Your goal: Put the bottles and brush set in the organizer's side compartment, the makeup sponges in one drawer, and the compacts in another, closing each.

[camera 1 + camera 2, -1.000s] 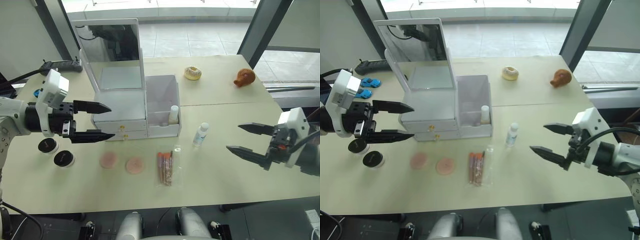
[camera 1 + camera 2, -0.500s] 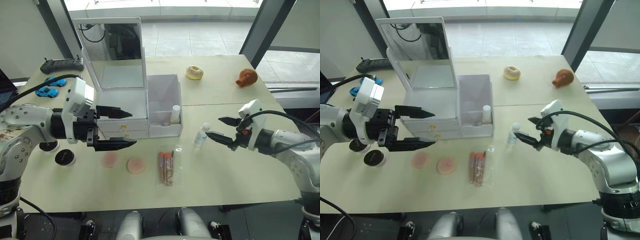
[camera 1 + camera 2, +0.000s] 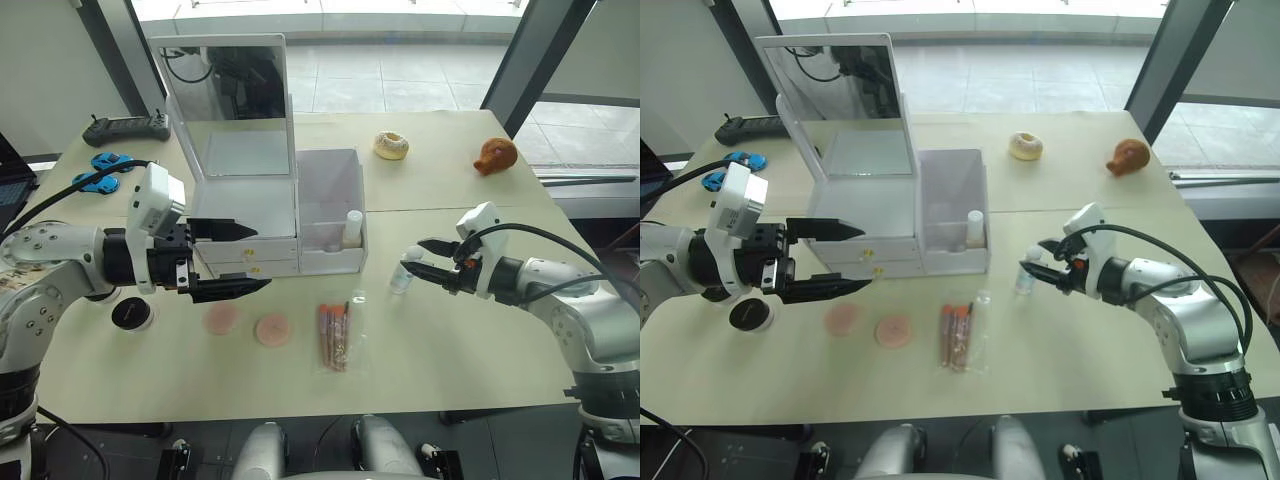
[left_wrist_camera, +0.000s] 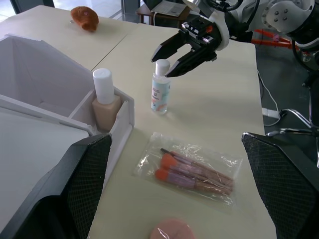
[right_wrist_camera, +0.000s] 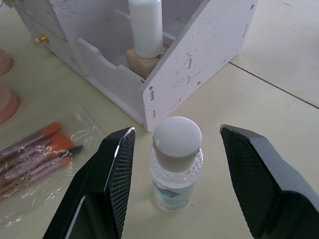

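The white organizer (image 3: 245, 215) stands with its mirror lid up and both drawers shut. In its side compartment (image 3: 330, 195) a beige bottle (image 3: 351, 230) stands upright. The clear bottle (image 3: 401, 277) is upright on the table just right of that bin. My right gripper (image 3: 411, 254) is open, its fingers on either side of the white cap (image 5: 177, 137) without touching it. My left gripper (image 3: 250, 256) is open in front of the drawers with nothing in it. The brush set (image 3: 335, 335) and two pink sponges (image 3: 219, 319) (image 3: 269, 330) lie in front. A black compact (image 3: 131, 314) sits below my left arm.
An iced doughnut toy (image 3: 387, 145) and a brown toy (image 3: 492, 155) sit at the far right of the table. A black controller (image 3: 125, 126) and blue toy cars (image 3: 95, 170) lie at the far left. The table's near edge (image 3: 330, 410) runs just in front of the brush set.
My right gripper has swung left from the table's right side to the clear bottle and now straddles its cap. My left gripper moved right to the drawer fronts and stays open.
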